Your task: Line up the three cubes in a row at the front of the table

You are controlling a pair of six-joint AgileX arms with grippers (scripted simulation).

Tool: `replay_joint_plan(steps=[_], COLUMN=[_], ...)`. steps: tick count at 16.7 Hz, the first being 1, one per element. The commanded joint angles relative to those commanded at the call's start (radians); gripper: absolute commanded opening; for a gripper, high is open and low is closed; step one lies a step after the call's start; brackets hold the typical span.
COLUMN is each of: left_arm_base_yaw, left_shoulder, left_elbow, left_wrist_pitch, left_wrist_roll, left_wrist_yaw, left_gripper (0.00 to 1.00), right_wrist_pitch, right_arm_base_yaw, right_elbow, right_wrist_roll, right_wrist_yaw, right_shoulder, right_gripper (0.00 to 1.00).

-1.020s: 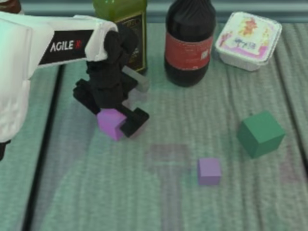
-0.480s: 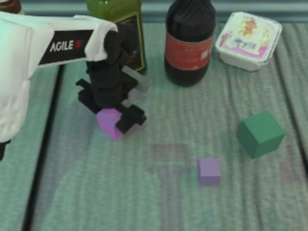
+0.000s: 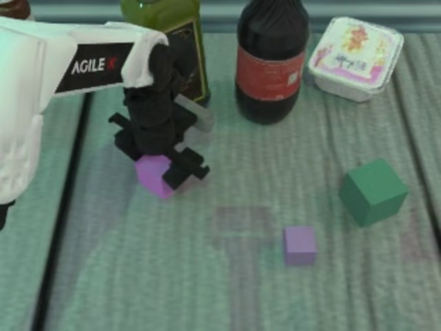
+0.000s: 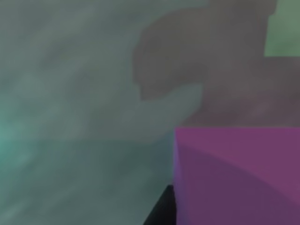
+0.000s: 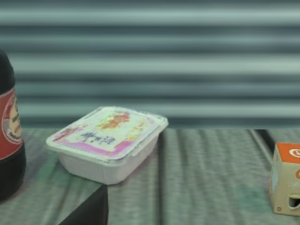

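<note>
The magenta-pink cube sits left of the table's middle, and my left gripper is shut on it from above. In the left wrist view this cube fills the corner, pressed against one dark finger. The small lavender cube lies toward the front, right of centre. Further right and a little back rests the dark green cube. My right gripper is outside the top view; one of its fingers shows far off to the side, with nothing held.
Along the back stand a green bottle, a dark bottle with a red label and a white lidded food tub. An orange-topped box shows in the right wrist view. Dark gaps run between the planks.
My left gripper's fingers have drawn together a little onto the magenta-pink cube, which shifted slightly left and back. The other two cubes have not moved.
</note>
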Motion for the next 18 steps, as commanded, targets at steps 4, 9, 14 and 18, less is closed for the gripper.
replay_joint_plan(steps=[4,9,14,18], left_arm_base_yaw=[0.0,0.001,0.014,0.017], left_shoulder=[0.0,-0.032,-0.089,-0.1], left_elbow=[0.0,0.036,0.141,0.155], left_wrist_pitch=[0.0,-0.048,-0.215,-0.237], left_wrist_roll=[0.0,-0.001,-0.003,-0.004], left_wrist_yaw=[0.0,0.005,0.004,0.004], left_gripper=[0.0,0.0,0.0,0.0], right_wrist_pitch=[0.0,0.0,0.0,0.0], right_arm_base_yaw=[0.0,0.0,0.0,0.0], right_elbow=[0.0,0.0,0.0,0.0], right_wrist_roll=[0.0,0.0,0.0,0.0], right_wrist_yaw=[0.0,0.0,0.0,0.0], right_shoulder=[0.0,0.0,0.0,0.0], right_gripper=[1.0,1.0,1.0,1.0])
